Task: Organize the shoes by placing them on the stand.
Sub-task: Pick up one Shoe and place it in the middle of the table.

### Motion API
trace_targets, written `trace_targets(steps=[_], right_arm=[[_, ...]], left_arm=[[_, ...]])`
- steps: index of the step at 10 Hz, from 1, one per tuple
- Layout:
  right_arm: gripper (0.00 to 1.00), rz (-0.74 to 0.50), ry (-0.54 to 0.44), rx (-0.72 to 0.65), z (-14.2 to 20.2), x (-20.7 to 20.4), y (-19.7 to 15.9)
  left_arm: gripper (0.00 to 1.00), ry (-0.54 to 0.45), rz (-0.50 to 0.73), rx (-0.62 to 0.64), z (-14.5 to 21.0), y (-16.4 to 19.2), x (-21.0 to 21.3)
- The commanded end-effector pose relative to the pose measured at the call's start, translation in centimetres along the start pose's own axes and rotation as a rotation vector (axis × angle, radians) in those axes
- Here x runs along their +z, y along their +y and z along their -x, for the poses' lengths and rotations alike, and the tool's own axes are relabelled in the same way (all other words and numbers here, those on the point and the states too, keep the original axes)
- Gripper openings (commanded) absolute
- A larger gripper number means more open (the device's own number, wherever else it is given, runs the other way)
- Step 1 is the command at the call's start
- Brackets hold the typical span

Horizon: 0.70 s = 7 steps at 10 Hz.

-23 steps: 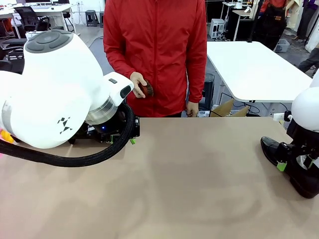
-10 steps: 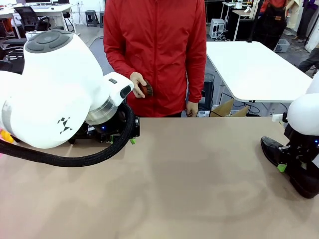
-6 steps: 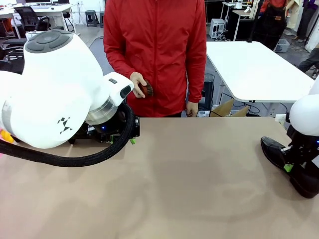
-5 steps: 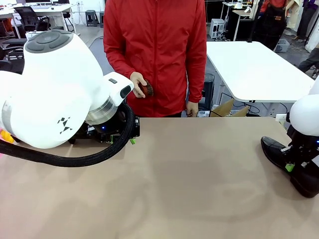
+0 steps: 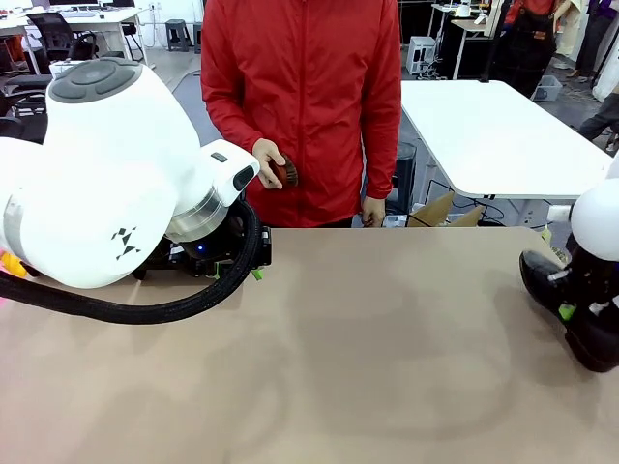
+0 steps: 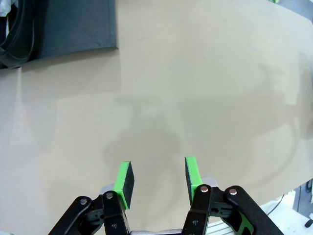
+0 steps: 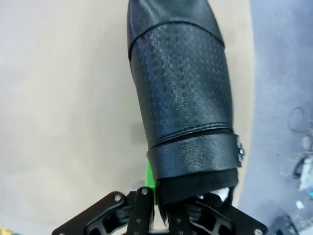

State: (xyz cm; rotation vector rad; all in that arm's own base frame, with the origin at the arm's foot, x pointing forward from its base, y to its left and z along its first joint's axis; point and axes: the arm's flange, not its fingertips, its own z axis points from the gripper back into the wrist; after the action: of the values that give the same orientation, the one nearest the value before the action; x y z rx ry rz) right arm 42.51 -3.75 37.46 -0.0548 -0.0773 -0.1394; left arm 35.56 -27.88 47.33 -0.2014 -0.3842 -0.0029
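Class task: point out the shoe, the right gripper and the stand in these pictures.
shoe [image 7: 181, 83]: right wrist view, textured upper.
right gripper [image 7: 159, 193]: right wrist view, at the shoe's collar.
stand [image 6: 73, 24]: left wrist view, flat top.

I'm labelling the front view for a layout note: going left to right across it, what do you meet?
Left arm's big white joint → left gripper beneath it → person's hand holding a small dark object → person's other hand → black shoe → right gripper, shut on it.
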Motion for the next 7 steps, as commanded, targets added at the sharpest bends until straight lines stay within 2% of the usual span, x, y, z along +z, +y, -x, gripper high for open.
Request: trace_targets(steps=[1,2,4,6,7], right_arm=[[0.00,-0.065,-0.171,-0.072,4.4,6.4,3.5],[0.00,-0.138,-0.189,-0.088,6.2,8.4,5.6],[0.00,-0.185,-0.187,-0.068,9.3,10.3,10.8],[0.00,-0.232,-0.133,-0.065,11.2,11.1,16.2],[0.00,-0.232,-0.110,-0.067,11.7,11.2,17.3]], left_arm=[[0.57,-0.015,-0.008,-0.003,-0.1,0.0,0.2],[0.57,-0.015,-0.008,-0.003,-0.1,0.0,0.2],[0.57,-0.015,-0.008,-0.003,-0.1,0.0,0.2],[0.57,-0.015,-0.008,-0.003,-0.1,0.0,0.2],[0.57,-0.015,-0.008,-0.003,-0.1,0.0,0.2]])
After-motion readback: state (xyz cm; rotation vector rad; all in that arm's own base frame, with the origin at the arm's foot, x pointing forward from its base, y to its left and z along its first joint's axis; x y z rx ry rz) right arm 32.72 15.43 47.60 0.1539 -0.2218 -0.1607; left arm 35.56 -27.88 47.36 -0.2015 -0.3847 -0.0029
